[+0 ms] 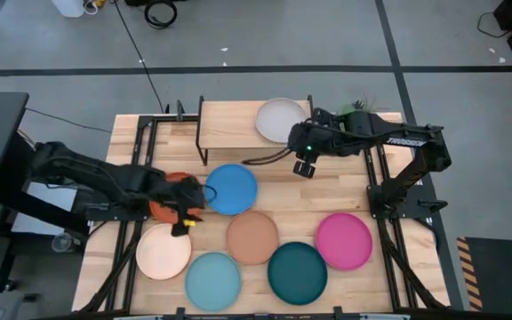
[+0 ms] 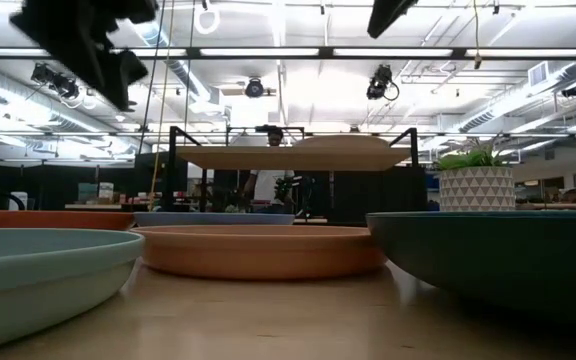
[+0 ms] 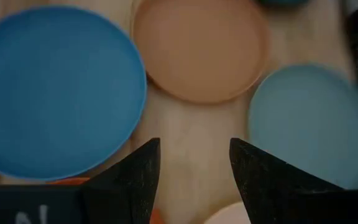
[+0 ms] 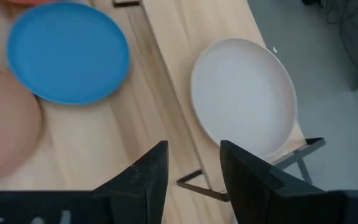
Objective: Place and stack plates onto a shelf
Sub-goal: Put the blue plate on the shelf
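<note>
The shelf (image 1: 234, 124) stands at the table's far middle, and the grey-white plate (image 1: 280, 120) lies on its right end (image 4: 244, 96). On the table lie the blue (image 1: 231, 188), tan (image 1: 252, 236), magenta (image 1: 343, 240), dark teal (image 1: 297, 271), light teal (image 1: 212, 278) and pale peach (image 1: 164, 252) plates. The orange-red plate (image 1: 169, 191) is mostly hidden under my left arm. My left gripper (image 3: 194, 168) hovers open above bare table between the blue (image 3: 55, 93), light teal (image 3: 316, 124) and peach plates. My right gripper (image 4: 194, 162) hangs open just off the shelf's near right corner (image 1: 305, 167).
A potted plant (image 1: 358, 107) stands beyond the shelf's right end, also showing in the low view (image 2: 476, 180). Black frame rails run along the table's left and right sides. The shelf's left half (image 1: 225, 120) is bare wood.
</note>
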